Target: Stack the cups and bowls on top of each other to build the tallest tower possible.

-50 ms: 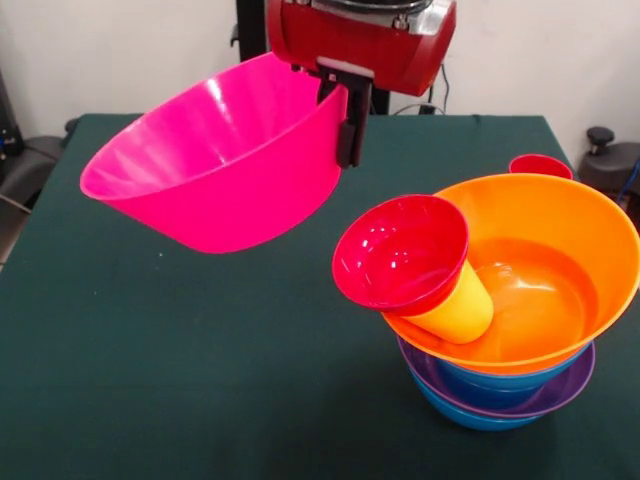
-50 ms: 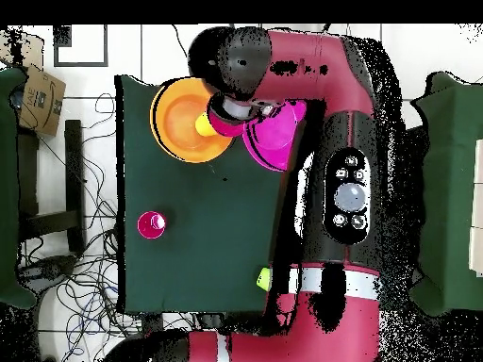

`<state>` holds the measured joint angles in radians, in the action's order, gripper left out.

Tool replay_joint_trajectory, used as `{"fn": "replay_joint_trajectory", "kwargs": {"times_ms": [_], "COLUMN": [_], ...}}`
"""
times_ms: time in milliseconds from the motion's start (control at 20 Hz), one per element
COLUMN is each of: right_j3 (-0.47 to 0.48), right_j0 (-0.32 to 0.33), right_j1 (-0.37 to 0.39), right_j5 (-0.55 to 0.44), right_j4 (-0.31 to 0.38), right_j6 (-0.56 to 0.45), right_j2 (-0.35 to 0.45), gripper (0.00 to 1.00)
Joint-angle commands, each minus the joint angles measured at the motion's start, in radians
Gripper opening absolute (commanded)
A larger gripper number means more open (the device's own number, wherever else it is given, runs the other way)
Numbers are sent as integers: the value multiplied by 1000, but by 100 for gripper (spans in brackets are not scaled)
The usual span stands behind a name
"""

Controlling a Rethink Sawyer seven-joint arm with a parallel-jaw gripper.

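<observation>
My gripper (image 1: 352,120) clamps pink bowl (image 1: 215,165) rim, airborne, empty | orange bowl (image 1: 560,215) holds tilted yellow cup (image 1: 460,310) capped by red bowl (image 1: 398,252)

A dark green table (image 1: 150,350) stands before a pale wall (image 1: 120,50); cables (image 2: 80,283) sprawl across tiled floor (image 2: 113,47) at nine o'clock.

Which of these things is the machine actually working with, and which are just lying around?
Job: pincer, pink bowl it grips, orange bowl, small red bowl, yellow cup, purple bowl, blue bowl, red cup, lime cup.
Lying about: cardboard box, floor cables.
</observation>
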<state>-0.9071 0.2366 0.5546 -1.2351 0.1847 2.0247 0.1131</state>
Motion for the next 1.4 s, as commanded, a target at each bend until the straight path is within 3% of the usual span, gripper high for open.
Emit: {"fn": "replay_joint_trajectory", "kwargs": {"times_ms": [50, 350, 650, 900, 1400], "right_j3": [-49, 5, 29, 20, 12], "right_j0": [-9, 12, 16, 9, -11], "right_j1": [20, 1, 0, 5, -7], "right_j5": [-13, -45, -69, -70, -63], "right_j4": [-12, 14, 25, 29, 26], "right_j6": [60, -89, -175, -221, -193], "right_j2": [15, 53, 78, 98, 113], "gripper": [0, 0, 0, 0, 0]}}
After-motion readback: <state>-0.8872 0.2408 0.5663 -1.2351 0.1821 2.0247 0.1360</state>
